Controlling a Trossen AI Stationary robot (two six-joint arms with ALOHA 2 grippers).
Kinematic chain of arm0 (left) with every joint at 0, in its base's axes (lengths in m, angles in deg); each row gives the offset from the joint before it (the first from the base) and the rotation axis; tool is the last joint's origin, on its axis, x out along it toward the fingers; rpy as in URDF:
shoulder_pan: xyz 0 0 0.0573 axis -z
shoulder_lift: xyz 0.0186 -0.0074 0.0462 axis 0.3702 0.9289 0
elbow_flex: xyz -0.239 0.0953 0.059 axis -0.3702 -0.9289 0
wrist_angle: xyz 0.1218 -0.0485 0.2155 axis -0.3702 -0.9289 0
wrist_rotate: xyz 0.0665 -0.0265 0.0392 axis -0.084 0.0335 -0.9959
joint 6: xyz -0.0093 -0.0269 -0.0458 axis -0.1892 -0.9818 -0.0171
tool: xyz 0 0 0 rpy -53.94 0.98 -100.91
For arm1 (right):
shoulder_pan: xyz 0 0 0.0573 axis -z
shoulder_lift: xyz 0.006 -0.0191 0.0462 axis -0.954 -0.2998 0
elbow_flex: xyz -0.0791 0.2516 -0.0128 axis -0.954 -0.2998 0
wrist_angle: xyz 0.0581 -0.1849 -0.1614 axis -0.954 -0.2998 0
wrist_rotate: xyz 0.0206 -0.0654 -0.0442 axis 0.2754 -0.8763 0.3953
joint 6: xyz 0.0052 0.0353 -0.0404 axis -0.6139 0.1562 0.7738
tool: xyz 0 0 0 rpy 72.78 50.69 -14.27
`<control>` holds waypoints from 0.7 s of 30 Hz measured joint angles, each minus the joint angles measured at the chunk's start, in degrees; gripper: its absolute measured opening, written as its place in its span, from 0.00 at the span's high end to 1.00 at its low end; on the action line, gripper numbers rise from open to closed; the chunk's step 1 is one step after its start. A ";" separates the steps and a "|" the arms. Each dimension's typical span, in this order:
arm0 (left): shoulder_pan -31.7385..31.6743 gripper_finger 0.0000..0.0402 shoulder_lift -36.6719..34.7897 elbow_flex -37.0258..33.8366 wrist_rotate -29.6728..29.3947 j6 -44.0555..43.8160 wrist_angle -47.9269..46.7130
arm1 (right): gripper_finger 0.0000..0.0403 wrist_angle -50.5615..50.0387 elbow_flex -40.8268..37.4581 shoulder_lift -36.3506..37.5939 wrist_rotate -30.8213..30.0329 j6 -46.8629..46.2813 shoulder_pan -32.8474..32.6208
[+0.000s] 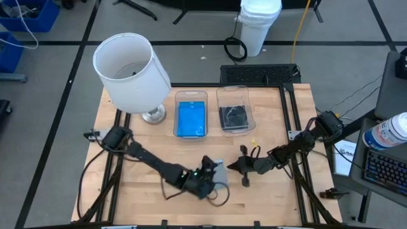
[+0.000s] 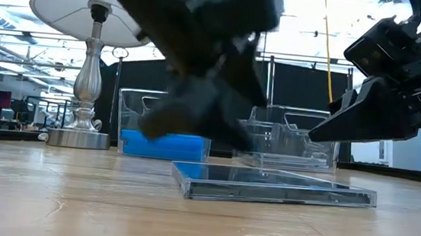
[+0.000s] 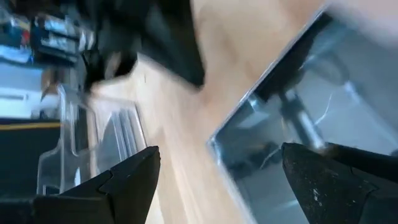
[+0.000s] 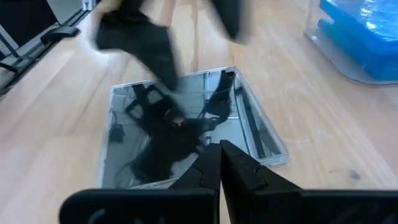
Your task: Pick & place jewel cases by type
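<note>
A clear jewel case with a dark inside (image 2: 273, 186) lies flat on the table near its front middle; it also shows in the high view (image 1: 222, 172) and the right wrist view (image 4: 186, 124). My left gripper (image 1: 208, 175) is open just over the case's left part, its fingers wide apart (image 3: 217, 180); in the low view (image 2: 198, 125) it stands a little above the case. My right gripper (image 1: 233, 166) is shut and empty (image 4: 221, 163), hovering at the case's right side, above it (image 2: 316, 133).
At the table's far middle stand two clear bins, the left bin (image 1: 191, 117) holding blue cases and the right bin (image 1: 234, 114) holding dark-inside cases. A white-shaded lamp (image 1: 130, 70) stands at the far left. Bare wood (image 1: 146, 197) lies along the near edge.
</note>
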 joint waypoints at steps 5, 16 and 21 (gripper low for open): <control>4.75 0.17 -4.78 0.25 6.74 -6.22 -4.92 | 1.00 0.26 0.85 0.01 0.08 0.87 1.51; 7.14 0.17 -2.99 -0.51 17.66 -13.57 -11.71 | 1.00 -8.50 8.62 -3.51 4.73 3.71 7.03; 7.14 0.17 -0.88 -0.49 16.00 -15.20 -10.44 | 1.00 -8.90 9.57 -8.06 4.61 3.53 10.04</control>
